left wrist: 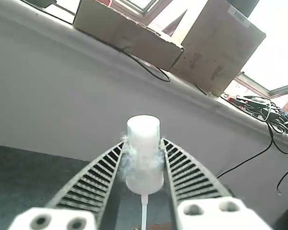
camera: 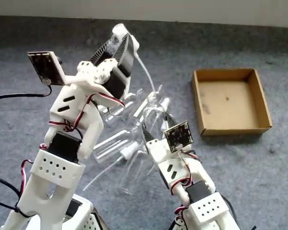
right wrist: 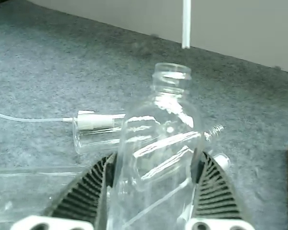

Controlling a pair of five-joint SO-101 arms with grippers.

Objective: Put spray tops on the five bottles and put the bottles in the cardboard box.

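Two robot arms work over a grey mat, with a box (camera: 230, 103) at one side. The step in hand looks like feeding the tube (right wrist: 186, 24) of a spray top (left wrist: 144, 165) into a bottle (right wrist: 158, 129). To do it well, the tube should sit straight over the neck (right wrist: 172, 75) before lowering, with the bottle held steady. At present its end appears just above the opening and a little off it.

The left gripper (left wrist: 143, 143) is closed on the spray top, raised high, farther from the box than the bottle. The right gripper (right wrist: 156, 158) is spread wide enough to clamp the bottle's body, near the box but outside it. Spare bottles (camera: 113, 141) lie farther from the box.
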